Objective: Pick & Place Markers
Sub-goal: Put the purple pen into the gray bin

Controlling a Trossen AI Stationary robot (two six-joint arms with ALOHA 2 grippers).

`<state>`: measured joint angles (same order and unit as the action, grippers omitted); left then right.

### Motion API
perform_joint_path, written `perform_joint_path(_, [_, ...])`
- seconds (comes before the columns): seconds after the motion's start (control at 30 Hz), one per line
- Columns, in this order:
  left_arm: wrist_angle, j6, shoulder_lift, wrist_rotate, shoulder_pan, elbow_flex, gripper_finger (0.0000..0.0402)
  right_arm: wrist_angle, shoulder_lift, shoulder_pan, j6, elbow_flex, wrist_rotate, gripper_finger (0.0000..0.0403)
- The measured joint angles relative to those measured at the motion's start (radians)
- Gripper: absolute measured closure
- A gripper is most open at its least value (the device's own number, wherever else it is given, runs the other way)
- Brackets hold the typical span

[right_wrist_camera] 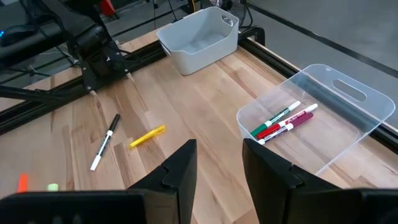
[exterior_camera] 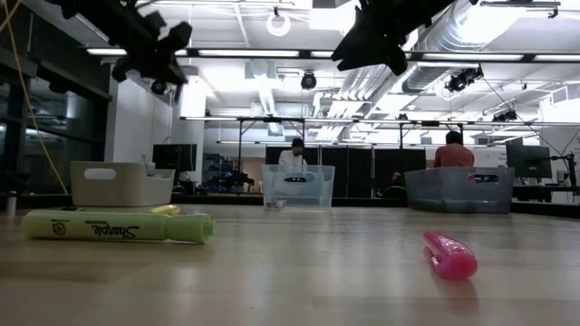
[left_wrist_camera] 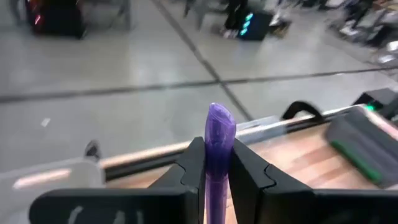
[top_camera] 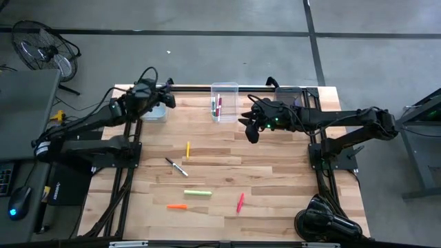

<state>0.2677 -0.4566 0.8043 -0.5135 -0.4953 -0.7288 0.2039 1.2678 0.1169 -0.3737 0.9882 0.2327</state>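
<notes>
Approx. halfway: three markers [right_wrist_camera: 283,122] already lie in the clear bin [right_wrist_camera: 348,102], while five (yellow [top_camera: 188,149], black-and-white [top_camera: 176,166], light green [top_camera: 197,193], orange [top_camera: 176,206], red [top_camera: 240,202]) still lie loose on the worktop [top_camera: 275,179]. Left gripper [left_wrist_camera: 216,163] is clamped on a purple marker [left_wrist_camera: 219,155] above the white bin [top_camera: 154,112], prob. about to drop it. Right gripper [right_wrist_camera: 217,162] hangs beside the clear bin, fingers apart, nothing held.

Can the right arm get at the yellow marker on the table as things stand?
Probably yes. The right gripper is open and holds nothing, and the yellow marker lies alone on bare wood, apart from the black-and-white marker, with nothing between them. Reach looks plausible.
</notes>
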Motion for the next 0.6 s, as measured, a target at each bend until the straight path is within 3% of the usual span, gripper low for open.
perform_joint_path(0.3, [0.15, -0.029, 0.042, 0.133, -0.238, 0.0, 0.0362, 0.002, 0.0, 0.0, 0.016, 0.0, 0.0, 0.0286])
perform_joint_path(0.6, [0.185, -0.022, 0.146, 0.294, -0.432, 0.0, 0.0362, 0.002, 0.0, 0.0, 0.042, 0.0, 0.003, 0.0285])
